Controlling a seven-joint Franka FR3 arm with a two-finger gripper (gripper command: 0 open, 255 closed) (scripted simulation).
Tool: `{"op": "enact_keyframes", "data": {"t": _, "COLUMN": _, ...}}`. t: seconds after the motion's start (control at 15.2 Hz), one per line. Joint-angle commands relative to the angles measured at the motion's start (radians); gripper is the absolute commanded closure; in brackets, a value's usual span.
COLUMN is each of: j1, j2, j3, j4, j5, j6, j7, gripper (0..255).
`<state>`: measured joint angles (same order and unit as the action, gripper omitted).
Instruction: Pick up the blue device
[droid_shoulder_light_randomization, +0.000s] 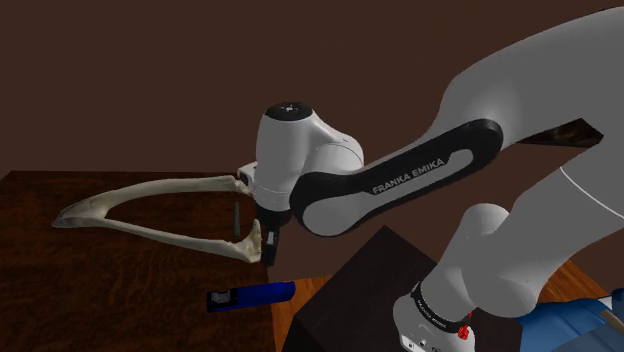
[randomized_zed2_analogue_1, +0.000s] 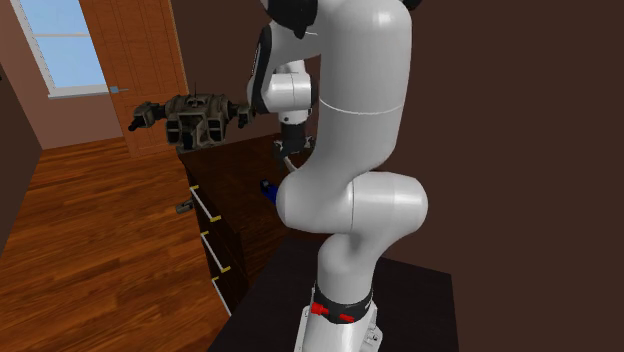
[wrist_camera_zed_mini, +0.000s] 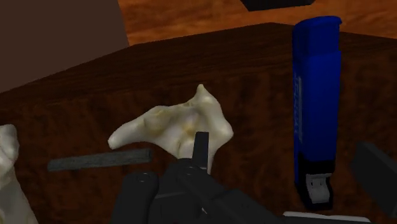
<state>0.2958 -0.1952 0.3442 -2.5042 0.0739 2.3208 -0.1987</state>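
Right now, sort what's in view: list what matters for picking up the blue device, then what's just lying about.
For the job:
- blue device, lying on the dark wood tabletop
- gripper, open, close to the device

Just lying about:
- forked pale bone
- thin dark grey bar next to the bone
- dark mechanical-looking object

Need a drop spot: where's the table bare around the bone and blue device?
Bare table left of the device in the shoulder view, in front of the bone; also inside the bone's fork. Crowded where bone tip, rod and device sit close.
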Motion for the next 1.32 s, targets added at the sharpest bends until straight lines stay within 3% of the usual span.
{"op": "enact_keyframes", "data": {"t": 0.0, "j1": 0.012, "j2": 0.067, "j3": 0.023, "j4": 0.008, "j5": -0.023, "j6": 0.052, "j7": -0.002, "gripper": 0}}
{"op": "enact_keyframes", "data": {"t": 0.4, "j1": 0.058, "j2": 0.247, "j3": 0.081, "j4": 0.039, "j5": -0.125, "j6": 0.167, "j7": 0.032, "gripper": 0}}
{"op": "enact_keyframes", "data": {"t": 0.99, "j1": 0.068, "j2": 0.351, "j3": 0.061, "j4": 0.030, "j5": -0.209, "j6": 0.268, "j7": 0.093, "gripper": 0}}
{"op": "enact_keyframes", "data": {"t": 1.06, "j1": 0.069, "j2": 0.349, "j3": 0.062, "j4": 0.031, "j5": -0.208, "j6": 0.267, "j7": 0.094, "gripper": 255}}
{"op": "enact_keyframes", "data": {"t": 1.25, "j1": 0.069, "j2": 0.350, "j3": 0.062, "j4": 0.030, "j5": -0.209, "j6": 0.268, "j7": 0.095, "gripper": 255}}
